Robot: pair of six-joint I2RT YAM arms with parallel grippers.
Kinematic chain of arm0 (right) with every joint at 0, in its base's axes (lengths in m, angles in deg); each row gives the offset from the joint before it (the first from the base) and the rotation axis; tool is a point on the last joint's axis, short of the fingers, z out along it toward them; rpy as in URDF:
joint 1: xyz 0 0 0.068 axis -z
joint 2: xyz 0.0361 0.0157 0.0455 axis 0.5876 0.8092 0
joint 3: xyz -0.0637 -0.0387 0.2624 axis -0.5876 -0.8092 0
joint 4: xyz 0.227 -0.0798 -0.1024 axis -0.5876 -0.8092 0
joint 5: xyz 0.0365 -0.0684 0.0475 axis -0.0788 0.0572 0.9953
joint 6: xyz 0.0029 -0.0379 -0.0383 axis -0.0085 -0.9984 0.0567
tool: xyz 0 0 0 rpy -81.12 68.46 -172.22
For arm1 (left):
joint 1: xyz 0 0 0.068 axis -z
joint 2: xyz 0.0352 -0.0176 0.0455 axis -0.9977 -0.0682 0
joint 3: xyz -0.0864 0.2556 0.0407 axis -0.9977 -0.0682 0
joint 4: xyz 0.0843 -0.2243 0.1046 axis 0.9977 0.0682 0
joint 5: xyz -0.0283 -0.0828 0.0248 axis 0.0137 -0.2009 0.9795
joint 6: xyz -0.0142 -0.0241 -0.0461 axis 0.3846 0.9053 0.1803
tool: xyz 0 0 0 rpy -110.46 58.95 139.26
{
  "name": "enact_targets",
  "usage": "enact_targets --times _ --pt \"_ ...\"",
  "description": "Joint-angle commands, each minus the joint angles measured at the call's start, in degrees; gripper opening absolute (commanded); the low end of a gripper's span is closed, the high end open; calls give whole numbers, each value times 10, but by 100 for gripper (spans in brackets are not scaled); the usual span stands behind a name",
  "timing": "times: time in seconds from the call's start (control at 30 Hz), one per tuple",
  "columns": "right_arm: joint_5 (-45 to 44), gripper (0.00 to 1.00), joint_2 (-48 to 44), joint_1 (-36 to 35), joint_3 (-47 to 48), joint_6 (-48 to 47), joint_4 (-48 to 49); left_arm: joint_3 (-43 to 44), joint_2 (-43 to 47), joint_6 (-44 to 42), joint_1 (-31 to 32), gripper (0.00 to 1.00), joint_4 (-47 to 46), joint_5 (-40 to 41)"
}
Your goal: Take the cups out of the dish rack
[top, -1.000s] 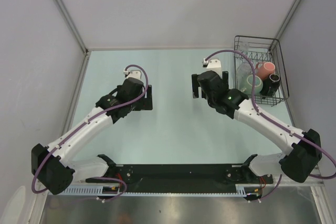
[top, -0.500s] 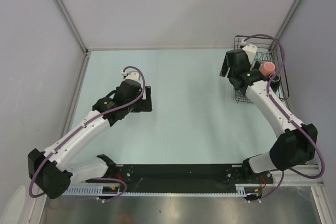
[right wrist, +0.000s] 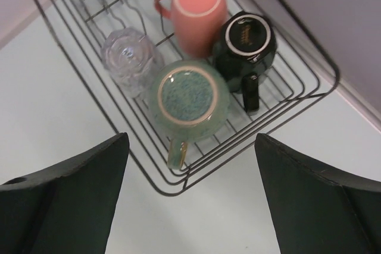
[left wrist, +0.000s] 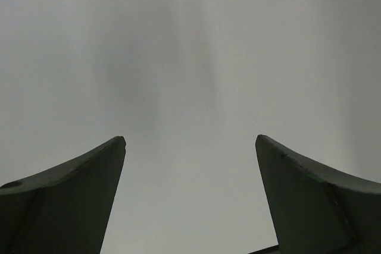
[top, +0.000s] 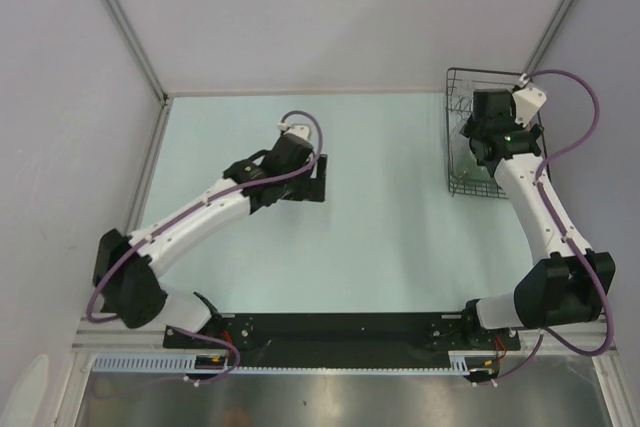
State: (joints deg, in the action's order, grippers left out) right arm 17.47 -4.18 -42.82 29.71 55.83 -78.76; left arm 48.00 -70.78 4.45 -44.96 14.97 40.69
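Sage-green mug (right wrist: 189, 100), pink mug (right wrist: 199, 13), black mug (right wrist: 245, 43), glass tumbler (right wrist: 131, 57) inside dish rack (right wrist: 286, 96); right tool (right wrist: 190, 138) spread above it; left tool (left wrist: 190, 141) spread, well apart.

The right claw (top: 490, 112) has swung over the dish rack (top: 455, 87), while the left claw (top: 318, 177) shifted rightward.

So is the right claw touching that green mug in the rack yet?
Apart. In the right wrist view the right gripper hangs open above the green mug, with clear space between each finger and the mug.
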Motion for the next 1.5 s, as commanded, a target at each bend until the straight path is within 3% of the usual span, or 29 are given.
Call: enact_targets --times 0.0,0.13,0.3,0.63,0.73,0.87,1.1,1.3,1.47 --pt "-59 92 -10 9 40 18 -18 149 -103 5 63 93 -39 -9" --pt "-76 90 -11 33 35 27 -28 283 -196 14 79 90 -41 -39" --pt "-88 90 -19 60 15 41 -35 380 -285 11 92 89 -60 -66" --pt "-65 91 -74 86 -55 62 -64 485 -423 -6 111 89 -81 -164" --pt "-4 89 -78 81 -62 40 -47 477 -424 4 113 89 -83 -166" --pt "89 88 -74 32 -70 -20 18 400 -373 13 114 90 -90 -145" --pt "115 88 2 -61 -33 -47 37 95 -176 17 111 93 -124 -46" --pt "112 85 66 -73 -24 -54 65 -29 -38 26 100 93 -103 -30" --pt "111 84 117 -64 -3 -68 91 -75 51 37 96 93 -86 -24"
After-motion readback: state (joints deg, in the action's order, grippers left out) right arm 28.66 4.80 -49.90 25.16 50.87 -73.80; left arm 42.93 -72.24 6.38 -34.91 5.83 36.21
